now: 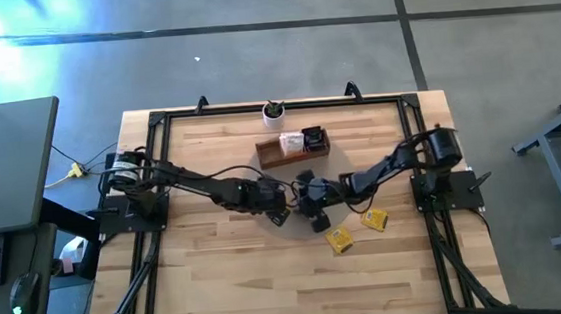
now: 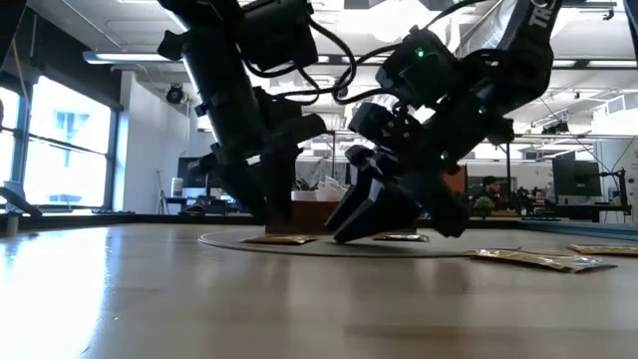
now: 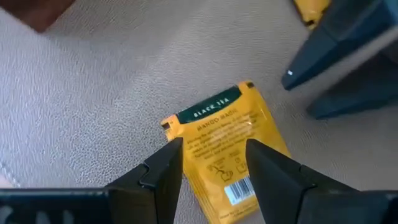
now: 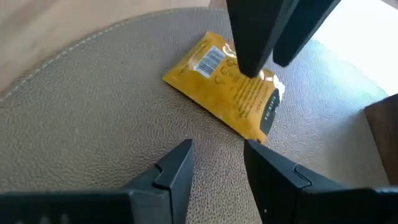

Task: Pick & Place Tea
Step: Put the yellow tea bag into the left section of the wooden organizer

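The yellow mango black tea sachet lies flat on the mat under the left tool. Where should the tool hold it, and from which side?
Come from above onto the yellow sachet, closing the left tool across its two long edges; it lies flat, fingers straddling it.

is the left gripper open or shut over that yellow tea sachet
Open. In the left wrist view the left gripper shows a clear gap between its fingers, with the yellow sachet lying flat on the round mat.

Overhead cam down, low cam level, both wrist cams close on yellow sachet [image 3: 227, 146]
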You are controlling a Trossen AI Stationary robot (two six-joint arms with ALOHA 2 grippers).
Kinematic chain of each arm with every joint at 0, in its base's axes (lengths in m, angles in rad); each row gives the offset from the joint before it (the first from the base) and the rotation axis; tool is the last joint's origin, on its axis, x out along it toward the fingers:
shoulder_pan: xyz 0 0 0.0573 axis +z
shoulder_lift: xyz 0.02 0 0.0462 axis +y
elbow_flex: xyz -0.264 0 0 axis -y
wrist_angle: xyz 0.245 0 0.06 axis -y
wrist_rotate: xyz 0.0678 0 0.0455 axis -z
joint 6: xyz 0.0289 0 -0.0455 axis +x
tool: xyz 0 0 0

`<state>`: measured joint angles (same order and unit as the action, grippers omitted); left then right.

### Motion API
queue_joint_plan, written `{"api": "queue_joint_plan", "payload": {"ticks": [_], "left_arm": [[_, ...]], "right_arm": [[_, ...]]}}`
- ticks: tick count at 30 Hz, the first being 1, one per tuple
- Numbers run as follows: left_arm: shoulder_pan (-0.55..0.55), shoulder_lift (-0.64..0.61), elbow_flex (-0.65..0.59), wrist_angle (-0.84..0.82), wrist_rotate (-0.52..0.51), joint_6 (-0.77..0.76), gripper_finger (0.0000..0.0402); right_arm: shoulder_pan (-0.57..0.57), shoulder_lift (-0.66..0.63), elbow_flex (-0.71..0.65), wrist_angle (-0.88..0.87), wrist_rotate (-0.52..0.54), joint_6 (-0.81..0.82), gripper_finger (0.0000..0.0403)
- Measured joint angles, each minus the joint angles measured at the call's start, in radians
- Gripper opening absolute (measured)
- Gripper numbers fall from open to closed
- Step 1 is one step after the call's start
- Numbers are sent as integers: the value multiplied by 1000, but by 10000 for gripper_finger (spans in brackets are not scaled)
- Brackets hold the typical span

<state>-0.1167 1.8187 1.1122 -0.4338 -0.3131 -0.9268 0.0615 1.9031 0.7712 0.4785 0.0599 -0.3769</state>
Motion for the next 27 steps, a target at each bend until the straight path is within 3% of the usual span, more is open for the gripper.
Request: {"api": "queue_joint_plan", "payload": {"ticks": [3, 8, 12, 27], "left_arm": [[0, 0, 0, -45, 11, -25, 172], [-1, 0, 0, -114, -15, -106, 172], [0, 0, 0, -123, 16, -118, 172], [0, 71, 0, 72, 75, -98, 172]], "right_arm": [[12, 18, 0, 48, 4, 18, 138], [19, 14, 2, -20, 73, 26, 138], [18, 14, 3, -37, 57, 39, 138], [21, 14, 0, -23, 35, 40, 138]]}}
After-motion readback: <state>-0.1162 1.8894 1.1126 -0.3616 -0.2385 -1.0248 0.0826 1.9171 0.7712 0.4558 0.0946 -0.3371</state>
